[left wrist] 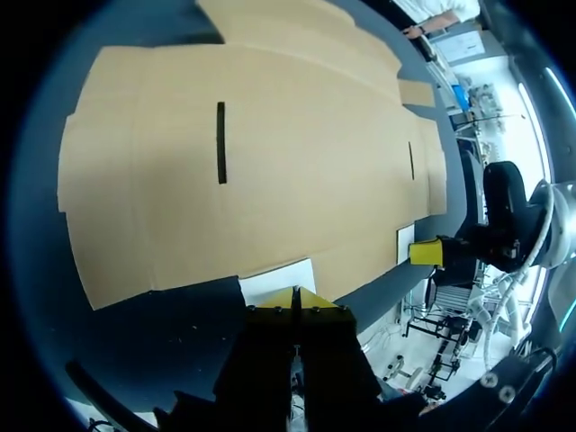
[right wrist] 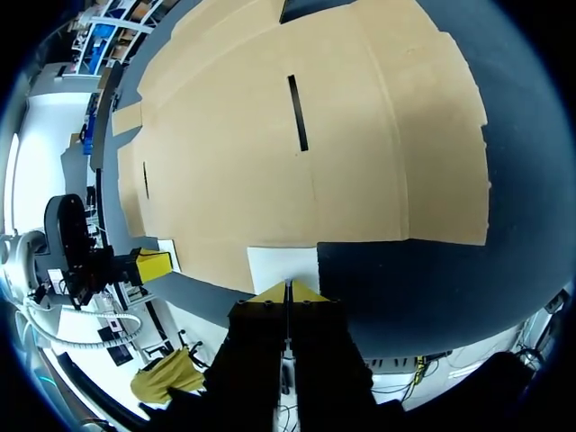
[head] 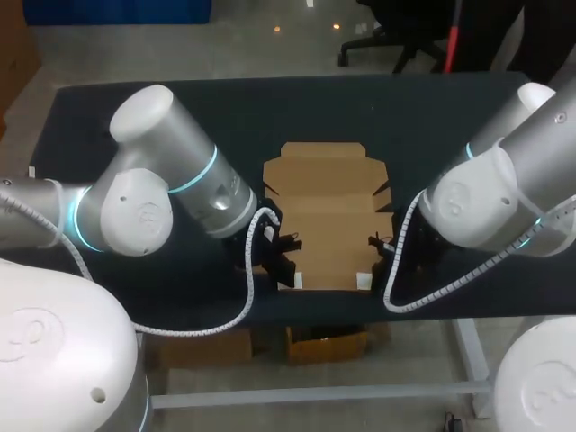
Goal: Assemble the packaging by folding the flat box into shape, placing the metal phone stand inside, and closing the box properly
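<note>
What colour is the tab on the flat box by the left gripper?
White tab, clearest in the left wrist view.

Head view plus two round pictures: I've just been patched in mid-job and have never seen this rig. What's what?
The head view looks down from above and behind the robot. Two white arms, the left arm and the right arm, reach over a dark table. On it lies the flat box, a sheet of unfolded brown cardboard. Each round picture comes from a camera on one wrist, looking out along that arm's fingers. The left gripper has its yellow tips together at a white patch on the box's near edge. The right gripper is the same at the other near corner. I cannot tell whether they pinch the card. No phone stand shows.
</note>
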Controlling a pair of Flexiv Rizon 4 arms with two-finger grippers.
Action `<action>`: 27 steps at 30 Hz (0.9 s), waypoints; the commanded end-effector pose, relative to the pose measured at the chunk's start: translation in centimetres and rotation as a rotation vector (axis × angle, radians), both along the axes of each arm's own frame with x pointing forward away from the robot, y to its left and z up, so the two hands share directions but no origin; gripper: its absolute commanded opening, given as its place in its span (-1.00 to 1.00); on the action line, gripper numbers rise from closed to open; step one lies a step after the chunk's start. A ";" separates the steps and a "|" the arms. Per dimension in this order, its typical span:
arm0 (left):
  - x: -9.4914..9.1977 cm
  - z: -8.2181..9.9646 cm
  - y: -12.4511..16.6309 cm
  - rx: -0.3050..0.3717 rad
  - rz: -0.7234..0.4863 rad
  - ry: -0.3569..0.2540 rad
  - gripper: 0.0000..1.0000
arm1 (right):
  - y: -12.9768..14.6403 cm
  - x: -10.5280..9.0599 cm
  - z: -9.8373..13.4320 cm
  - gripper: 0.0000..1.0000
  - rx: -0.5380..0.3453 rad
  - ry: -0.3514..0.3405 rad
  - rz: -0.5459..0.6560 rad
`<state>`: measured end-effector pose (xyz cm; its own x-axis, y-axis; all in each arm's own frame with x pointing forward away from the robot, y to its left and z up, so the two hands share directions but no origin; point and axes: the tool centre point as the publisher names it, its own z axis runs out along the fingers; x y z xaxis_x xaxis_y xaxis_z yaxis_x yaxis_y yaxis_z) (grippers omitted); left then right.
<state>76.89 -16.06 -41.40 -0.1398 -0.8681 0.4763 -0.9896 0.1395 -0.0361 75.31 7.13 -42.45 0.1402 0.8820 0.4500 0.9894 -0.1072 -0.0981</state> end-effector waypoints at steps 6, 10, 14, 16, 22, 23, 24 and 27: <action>-1.7 0.9 0.6 0.032 0.038 -0.055 -1.00 | -1.1 -0.4 1.4 -1.00 0.077 -0.053 -0.014; -1.8 1.8 1.2 0.010 0.022 -0.045 -1.00 | -2.1 -0.4 2.4 -1.00 0.169 -0.078 0.011; -1.9 2.7 1.9 -0.006 0.030 -0.054 -1.00 | -3.1 -0.4 2.9 -1.00 0.239 -0.087 0.028; -1.9 3.2 2.2 -0.010 0.034 -0.057 -1.00 | -3.6 -0.4 3.0 -1.00 0.259 -0.089 0.029; -1.6 3.8 3.2 -0.031 0.029 -0.036 -1.00 | -5.1 -0.4 3.1 -1.00 0.328 -0.094 0.035; -1.6 3.9 3.4 -0.031 0.031 -0.037 -1.00 | -5.3 -0.4 3.1 -1.00 0.333 -0.093 0.033; -1.6 4.0 3.6 -0.032 0.033 -0.038 -1.00 | -5.5 -0.4 3.1 -1.00 0.345 -0.092 0.035; -1.7 4.4 4.1 -0.031 0.040 -0.039 -1.00 | -6.1 -0.3 3.3 -1.00 0.361 -0.089 0.038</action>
<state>75.58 -12.69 -37.64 -0.1241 -0.8583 0.4980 -0.9922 0.1002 -0.0746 74.79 2.06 -39.85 0.0606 0.8193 0.5701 0.9980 -0.0602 -0.0195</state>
